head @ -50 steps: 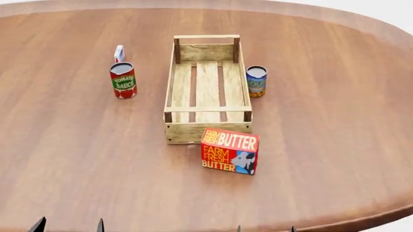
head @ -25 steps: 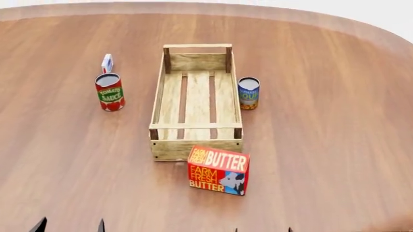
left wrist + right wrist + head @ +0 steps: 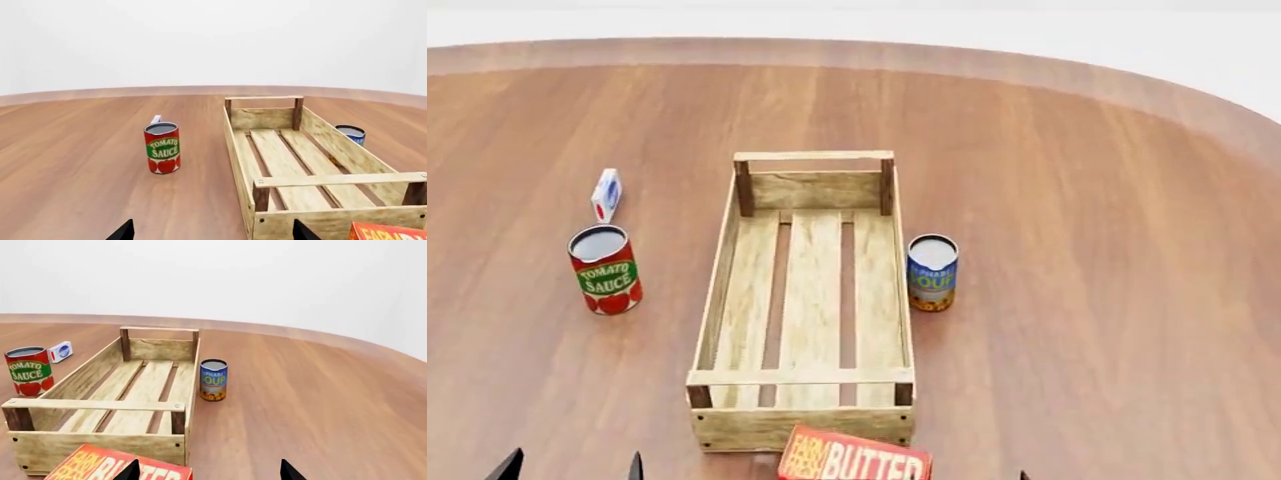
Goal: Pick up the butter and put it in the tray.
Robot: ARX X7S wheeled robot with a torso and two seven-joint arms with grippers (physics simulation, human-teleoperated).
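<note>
The butter, a red-orange box with white lettering, stands on the table just in front of the tray's near end and is cut off by the head view's bottom edge. It also shows in the right wrist view and the left wrist view. The tray is a long, empty pale wooden crate. My left gripper is open and empty, low over the table to the left of the butter, with its tips at the head view's bottom edge. My right gripper is open, with one fingertip over the butter's right end.
A tomato sauce can and a small white-blue carton stand left of the tray. A blue soup can stands close to its right side. The round wooden table's far edge curves behind them.
The head view has shifted, so the tray, the cans and the butter have all slid down the picture. The butter is now cut off at the bottom edge. Nothing moved on the table.
</note>
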